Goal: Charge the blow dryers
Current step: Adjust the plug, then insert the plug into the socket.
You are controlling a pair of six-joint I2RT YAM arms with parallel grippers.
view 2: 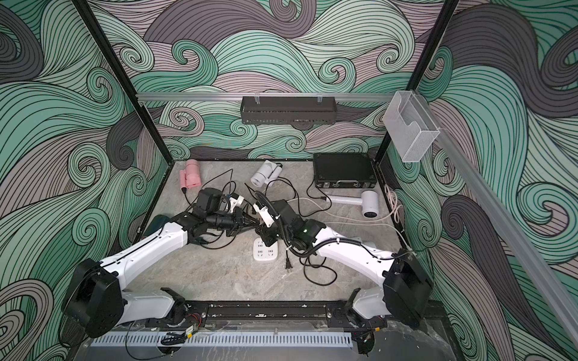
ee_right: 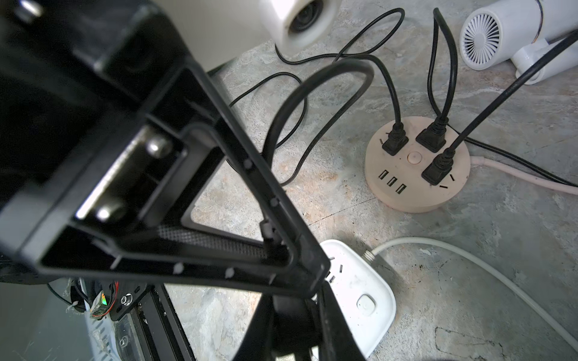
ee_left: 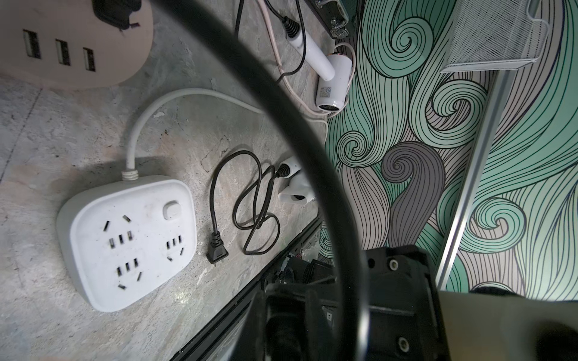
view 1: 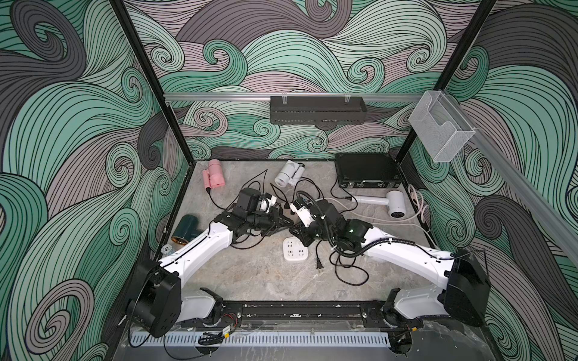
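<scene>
Your right end effector (ee_right: 275, 250), pinched on a black cord (ee_right: 312, 90), hangs just over the white socket hub (ee_right: 359, 287); I cannot tell the left end effector's (view 1: 286, 222) opening.

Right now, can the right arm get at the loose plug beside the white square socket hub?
Likely not yet: the plug lies uncovered close to the right gripper, but that gripper is shut on another black cord and would have to release it first.
</scene>
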